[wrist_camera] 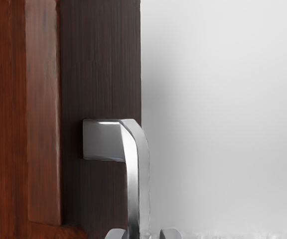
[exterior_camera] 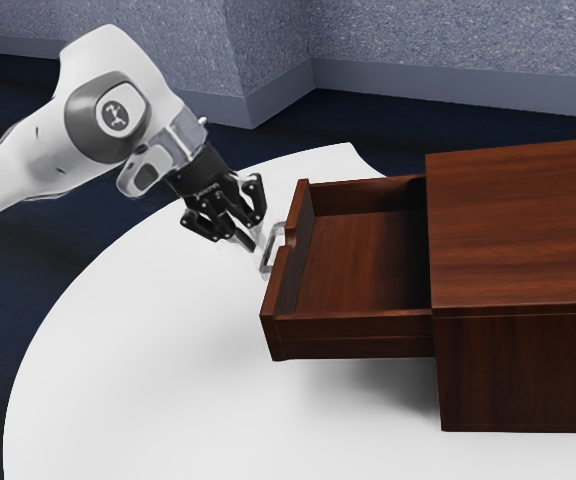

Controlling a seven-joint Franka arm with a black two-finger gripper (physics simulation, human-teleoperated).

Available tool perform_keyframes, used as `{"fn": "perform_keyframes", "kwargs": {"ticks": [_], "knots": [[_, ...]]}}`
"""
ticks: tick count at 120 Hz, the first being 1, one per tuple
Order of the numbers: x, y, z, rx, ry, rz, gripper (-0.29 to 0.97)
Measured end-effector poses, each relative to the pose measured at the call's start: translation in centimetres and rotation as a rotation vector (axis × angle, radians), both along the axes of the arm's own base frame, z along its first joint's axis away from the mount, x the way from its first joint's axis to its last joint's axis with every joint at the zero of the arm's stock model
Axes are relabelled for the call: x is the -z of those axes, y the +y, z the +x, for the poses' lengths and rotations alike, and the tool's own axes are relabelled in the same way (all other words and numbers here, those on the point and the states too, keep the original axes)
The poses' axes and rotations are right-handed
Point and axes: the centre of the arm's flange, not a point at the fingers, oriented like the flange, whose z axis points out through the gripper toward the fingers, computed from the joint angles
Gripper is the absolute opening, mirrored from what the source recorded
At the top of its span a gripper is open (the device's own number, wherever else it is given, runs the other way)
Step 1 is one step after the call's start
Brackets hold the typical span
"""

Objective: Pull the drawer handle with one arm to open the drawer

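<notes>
white round table (exterior_camera: 148, 380) over a dark floor, grey walls behind, and straight away some limits: the cabinet (exterior_camera: 518, 300) runs off the exterior view's right edge, and the arm (exterior_camera: 58, 150) is cut off behind the gripper. up close, the wrist view catches just one end of the handle (wrist_camera: 136, 169) and the very tips of the fingertips (wrist_camera: 171, 233). now the drawer (exterior_camera: 358, 270): dark reddish wood, standing well out of the cabinet, inside bare, directly ahead of the gripper (exterior_camera: 249, 232). its handle (exterior_camera: 273, 245) is a brushed-metal bar on the drawer front (wrist_camera: 98, 74), right at the gripper's tips. jaws parted, one tip on each side of the bar, and there's white table showing between the bar and one tip, so it straddles the handle without clamping it.
</notes>
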Motion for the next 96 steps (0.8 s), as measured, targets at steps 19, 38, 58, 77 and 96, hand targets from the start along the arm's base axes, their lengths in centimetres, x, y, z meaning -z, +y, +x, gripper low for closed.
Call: {"fn": "perform_keyframes", "kwargs": {"ticks": [19, 38, 58, 77, 96], "knots": [[-4.5, -0.2, -2.2, 0.000, -0.062, 0.018, 0.20], [-6.7, -0.8, -2.8, -0.046, -0.048, 0.141, 0.41], [-12.3, -3.4, -7.2, -0.258, -0.004, 0.272, 0.56], [-13.8, -4.1, -9.3, -0.575, 0.125, 0.252, 0.62], [-12.5, -1.4, -9.8, -0.912, 0.259, 0.180, 0.65]]}}
